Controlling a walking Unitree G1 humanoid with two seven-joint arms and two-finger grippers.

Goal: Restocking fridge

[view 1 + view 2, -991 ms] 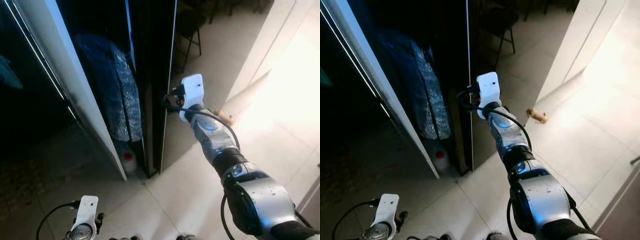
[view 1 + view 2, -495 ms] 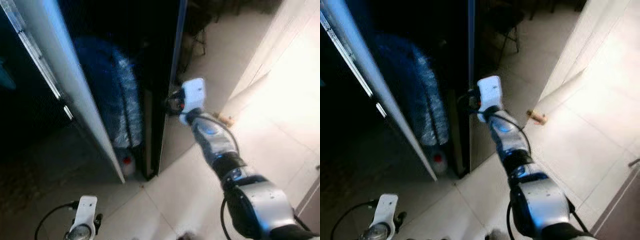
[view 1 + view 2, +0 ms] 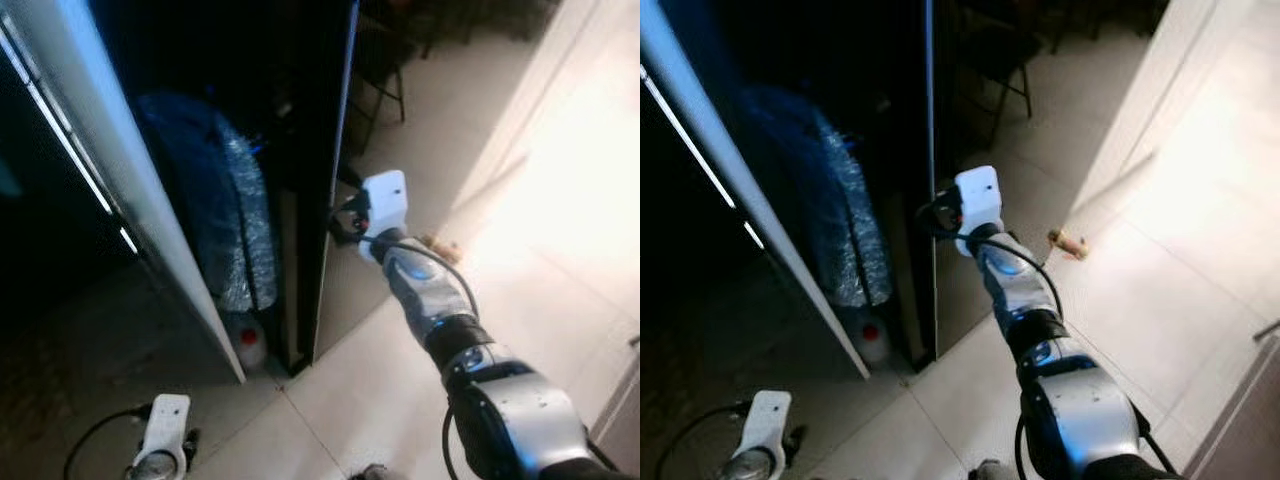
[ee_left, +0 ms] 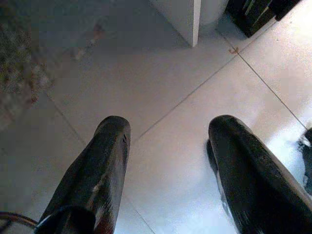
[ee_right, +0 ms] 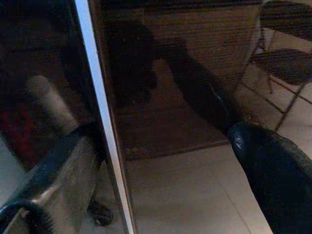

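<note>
The right end effector (image 3: 345,215) straddles the edge of the dark fridge door (image 5: 105,141), fingers spread to either side. If they slip off, the door could swing onto the red-capped bottle (image 3: 249,345) standing on the floor at its foot. The left end effector (image 4: 168,161) hangs spread over the floor tiles (image 4: 161,87).

Bottle (image 3: 250,347) on floor (image 3: 390,400) between doors (image 3: 330,180).

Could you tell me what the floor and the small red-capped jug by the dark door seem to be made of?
The pale floor looks like glazed ceramic tile: large squares with thin grout lines and a soft sheen. The small red-capped jug looks like translucent whitish plastic, though it is too dim to be sure. The dark door beside the right gripper appears glossy, perhaps glass or lacquered metal, with a bright edge strip.
</note>
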